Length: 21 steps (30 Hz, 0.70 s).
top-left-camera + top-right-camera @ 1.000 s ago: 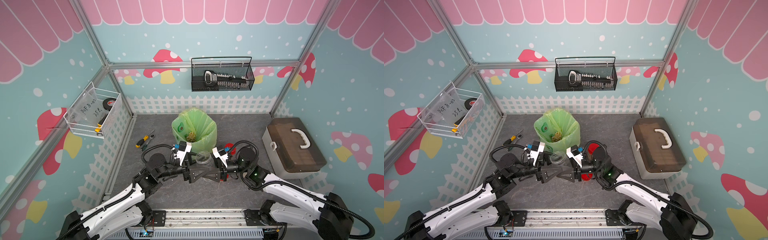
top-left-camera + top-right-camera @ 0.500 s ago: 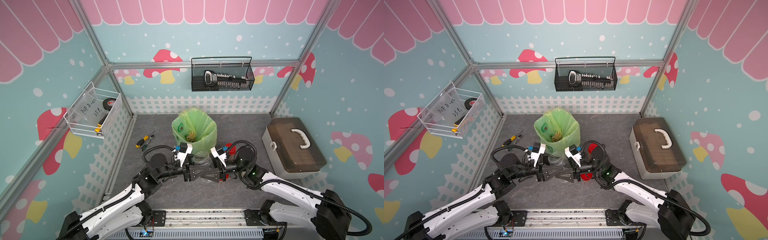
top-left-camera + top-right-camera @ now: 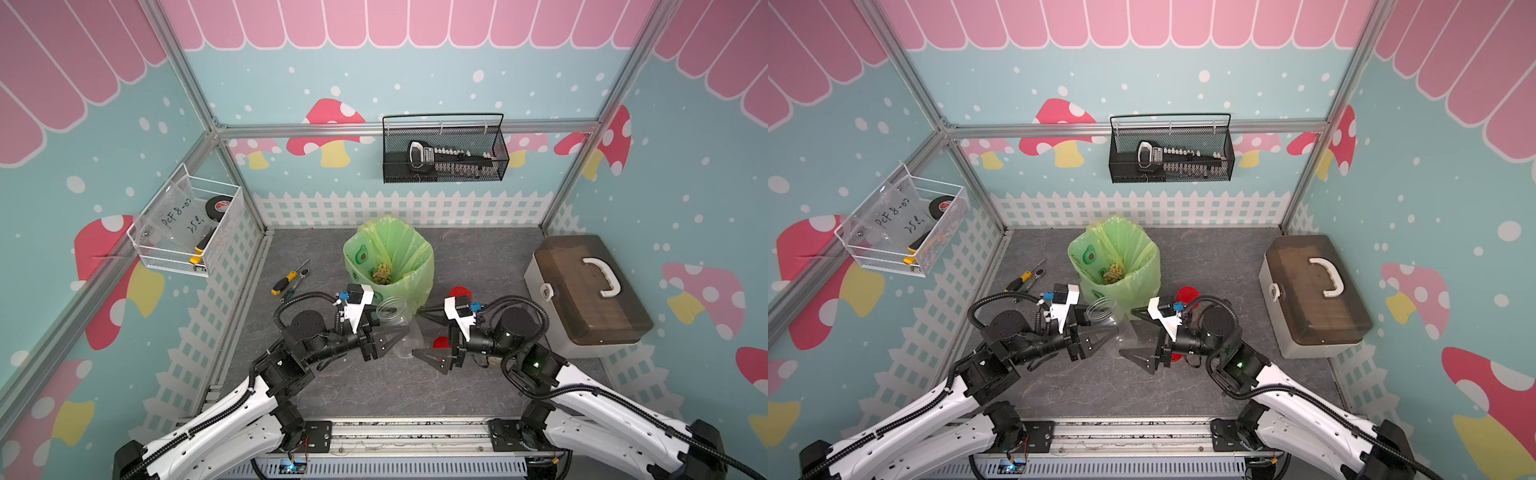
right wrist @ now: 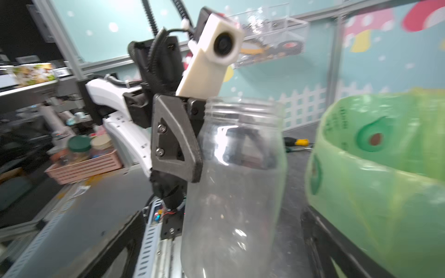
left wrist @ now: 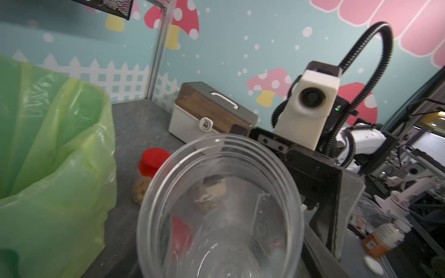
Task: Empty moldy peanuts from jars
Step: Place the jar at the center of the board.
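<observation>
We have the left gripper (image 3: 384,332) clamped on the empty, lidless clear plastic jar (image 4: 236,168), just beside the green bag-lined bin (image 3: 415,266) containing the pale moldy peanuts (image 3: 381,273). The right gripper (image 3: 417,332) is spread wide, empty. We hold the jar above the worktop, avoiding the loose red lid (image 3: 440,343) and the full red-lidded jar (image 5: 150,168).

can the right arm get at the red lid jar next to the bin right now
Probably yes. The right gripper is open and empty, and the red-lidded jar stands close beside its wrist. It points toward the empty jar that the left gripper holds, so it would need to back up first.
</observation>
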### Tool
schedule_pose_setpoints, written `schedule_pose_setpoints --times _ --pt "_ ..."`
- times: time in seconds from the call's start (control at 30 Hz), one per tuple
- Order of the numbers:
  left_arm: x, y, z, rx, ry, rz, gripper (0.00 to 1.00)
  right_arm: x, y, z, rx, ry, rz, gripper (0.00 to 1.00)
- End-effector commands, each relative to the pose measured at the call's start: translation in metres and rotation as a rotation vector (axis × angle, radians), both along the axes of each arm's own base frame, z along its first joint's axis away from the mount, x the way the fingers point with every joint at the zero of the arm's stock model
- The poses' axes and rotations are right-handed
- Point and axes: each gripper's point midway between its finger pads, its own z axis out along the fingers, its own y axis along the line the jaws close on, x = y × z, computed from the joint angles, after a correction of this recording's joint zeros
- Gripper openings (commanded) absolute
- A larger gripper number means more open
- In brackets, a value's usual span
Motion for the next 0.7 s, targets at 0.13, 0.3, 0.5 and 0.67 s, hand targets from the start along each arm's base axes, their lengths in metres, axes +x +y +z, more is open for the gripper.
schedule_pose_setpoints --times 0.13,0.3,0.5,0.67 --pt "0.033 0.041 -0.01 0.126 -0.021 0.308 0.46 0.076 -0.05 -0.04 -0.156 -0.063 -0.535 0.99" --pt "0.053 0.078 -0.016 0.22 -0.028 0.532 0.46 0.112 -0.066 -0.046 -0.199 -0.133 -0.755 0.99" --pt "0.077 0.146 -0.031 0.368 -0.02 0.917 0.45 0.121 -0.061 -0.08 -0.278 -0.158 -0.759 0.99" --pt "0.103 0.189 -0.053 0.415 0.058 1.121 0.46 0.111 -0.072 -0.094 -0.256 -0.182 -0.767 0.99"
